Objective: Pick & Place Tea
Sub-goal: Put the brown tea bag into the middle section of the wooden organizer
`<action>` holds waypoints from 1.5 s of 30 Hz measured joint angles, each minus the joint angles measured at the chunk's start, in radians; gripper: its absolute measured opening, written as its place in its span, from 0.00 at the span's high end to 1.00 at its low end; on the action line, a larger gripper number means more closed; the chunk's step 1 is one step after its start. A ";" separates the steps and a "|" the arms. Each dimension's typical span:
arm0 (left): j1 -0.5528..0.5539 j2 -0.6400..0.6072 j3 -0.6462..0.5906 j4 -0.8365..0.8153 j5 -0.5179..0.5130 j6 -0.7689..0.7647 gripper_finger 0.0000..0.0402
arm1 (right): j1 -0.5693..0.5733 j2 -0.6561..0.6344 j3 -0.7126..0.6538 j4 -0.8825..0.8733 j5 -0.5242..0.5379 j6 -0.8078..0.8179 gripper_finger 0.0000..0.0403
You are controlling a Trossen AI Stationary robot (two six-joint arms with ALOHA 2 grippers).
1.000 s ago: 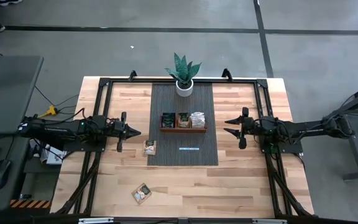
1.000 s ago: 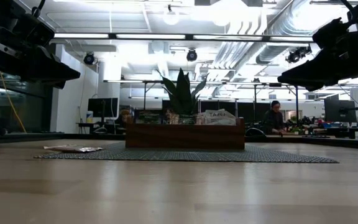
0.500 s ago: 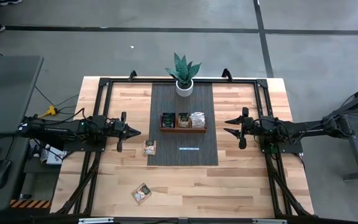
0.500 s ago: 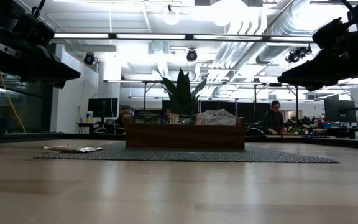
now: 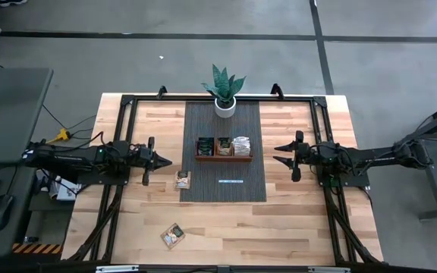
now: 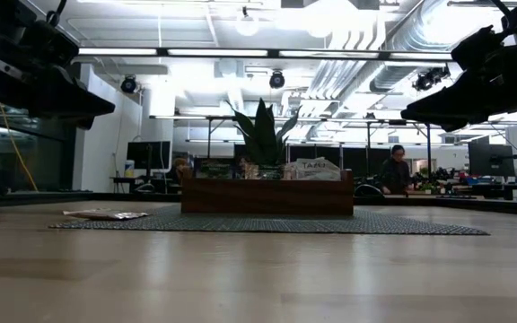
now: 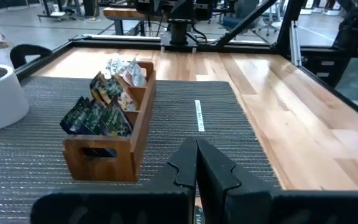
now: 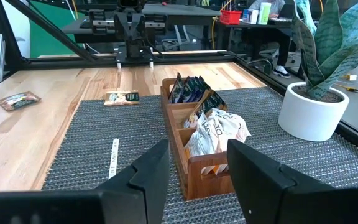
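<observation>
- Loose tea packet (image 5: 182,180) flat at mat's (image 5: 226,189) left edge, just fwd of L gripper (image 5: 165,161); second packet (image 5: 173,236) near front edge.
- L gripper nearer, jaws shut, empty.
- R gripper (image 5: 279,153) parted, empty, far side of tray (image 5: 224,157).

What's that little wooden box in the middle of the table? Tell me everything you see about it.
The wooden tray is a low, brown, open-topped box with three compartments in a row. It sits flat on the dark woven mat, in front of the potted plant. Dark green packets stand in one end compartment, whitish packets fill the other. Neither gripper touches it.
</observation>
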 joint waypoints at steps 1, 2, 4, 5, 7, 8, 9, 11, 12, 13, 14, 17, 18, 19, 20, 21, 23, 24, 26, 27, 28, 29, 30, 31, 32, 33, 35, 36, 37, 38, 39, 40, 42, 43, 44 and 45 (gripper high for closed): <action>0.000 0.000 0.000 0.000 0.000 -0.010 1.00 | 0.000 0.000 0.000 0.000 0.000 0.000 0.61; 0.000 0.000 0.000 -0.001 0.000 -0.022 1.00 | 0.000 0.000 0.000 0.000 0.000 0.000 0.61; 0.000 0.000 0.000 -0.002 0.001 -0.028 1.00 | 0.000 0.000 0.000 0.000 0.000 0.000 0.61; 0.000 0.000 0.000 -0.002 0.001 -0.029 1.00 | 0.000 0.000 0.000 0.000 0.000 0.000 0.61; 0.000 0.000 0.000 -0.003 0.003 -0.029 1.00 | 0.000 0.000 0.000 0.000 0.000 0.000 0.62; 0.000 0.000 0.000 -0.003 0.003 -0.029 1.00 | 0.000 0.000 0.000 0.000 0.000 0.000 0.62; 0.000 0.000 0.000 -0.003 0.002 -0.029 1.00 | 0.000 0.000 0.000 0.000 0.000 0.000 0.62; 0.000 0.000 0.000 -0.002 -0.001 -0.028 1.00 | 0.000 0.000 0.000 0.000 0.000 0.000 0.62; 0.000 0.001 0.003 -0.007 -0.008 -0.028 1.00 | 0.000 0.000 0.000 0.000 0.000 0.000 0.62; 0.000 0.004 0.009 -0.020 -0.017 -0.027 1.00 | 0.000 0.000 0.000 0.000 0.000 0.000 0.62; 0.000 0.010 0.024 -0.044 -0.038 -0.027 1.00 | 0.000 0.000 0.000 0.000 0.000 0.000 0.62; 0.001 0.027 0.091 -0.138 -0.069 -0.028 0.99 | 0.000 0.000 0.000 0.000 0.000 0.000 0.62; 0.000 0.033 0.120 -0.157 -0.070 -0.028 0.98 | 0.000 0.000 0.000 0.000 0.000 0.000 0.61; 0.000 0.040 0.147 -0.185 -0.072 -0.029 0.96 | 0.000 0.000 0.000 0.000 0.000 0.000 0.61; 0.000 0.050 0.170 -0.219 -0.079 -0.036 0.94 | 0.000 0.000 0.000 0.000 0.000 0.000 0.61; 0.000 0.064 0.191 -0.250 -0.090 -0.050 0.92 | 0.000 0.000 0.000 0.000 0.000 0.000 0.61; 0.000 0.104 0.221 -0.308 -0.118 -0.078 0.86 | 0.000 0.000 0.000 0.000 0.000 0.000 0.61; 0.000 0.129 0.232 -0.319 -0.130 -0.091 0.83 | 0.000 0.000 0.000 0.000 0.000 0.000 0.61; 0.000 0.184 0.250 -0.321 -0.147 -0.126 0.76 | 0.000 0.000 0.000 0.000 0.000 0.000 0.62; 0.000 0.211 0.255 -0.320 -0.154 -0.149 0.72 | 0.000 0.000 0.000 0.000 0.000 0.000 0.62; 0.000 0.243 0.263 -0.322 -0.165 -0.173 0.68 | 0.000 0.000 0.000 0.000 0.000 0.000 0.62; 0.000 0.275 0.273 -0.321 -0.168 -0.201 0.64 | 0.000 0.000 0.000 0.000 0.000 0.000 0.62; 0.001 0.311 0.283 -0.322 -0.168 -0.230 0.60 | 0.000 0.000 0.000 0.000 0.000 0.000 0.61; 0.001 0.352 0.294 -0.331 -0.152 -0.252 0.57 | 0.000 0.000 0.000 0.000 0.000 0.000 0.61; 0.001 0.393 0.308 -0.351 -0.121 -0.262 0.53 | 0.000 0.000 0.000 0.000 0.000 0.000 0.61; 0.001 0.435 0.326 -0.373 -0.085 -0.264 0.50 | 0.000 0.000 0.000 0.000 0.000 0.000 0.61; 0.001 0.524 0.374 -0.415 -0.015 -0.273 0.45 | 0.000 0.000 0.000 0.000 0.000 0.000 0.61; 0.000 0.569 0.404 -0.430 0.012 -0.281 0.43 | 0.000 0.000 0.000 0.000 0.000 0.000 0.61; 0.001 0.618 0.436 -0.442 0.033 -0.285 0.42 | 0.000 0.000 0.000 0.000 0.000 0.000 0.61; 0.001 0.666 0.467 -0.463 0.050 -0.284 0.42 | 0.000 0.000 0.000 0.000 0.000 0.000 0.62; 0.001 0.712 0.498 -0.491 0.063 -0.276 0.42 | 0.000 0.000 0.000 0.000 0.000 0.000 0.62; 0.001 0.756 0.530 -0.514 0.072 -0.263 0.42 | 0.000 0.000 0.000 0.000 0.000 0.000 0.62; 0.002 0.838 0.596 -0.547 0.090 -0.226 0.42 | 0.000 0.000 0.000 0.000 0.000 0.000 0.62; 0.009 0.878 0.627 -0.564 0.104 -0.206 0.42 | 0.000 0.000 0.000 0.000 0.000 0.000 0.61; 0.022 0.914 0.652 -0.590 0.125 -0.184 0.42 | 0.000 0.000 0.000 0.000 0.000 0.000 0.61; 0.034 0.946 0.670 -0.618 0.139 -0.162 0.42 | 0.000 0.000 0.000 0.000 0.000 0.000 0.61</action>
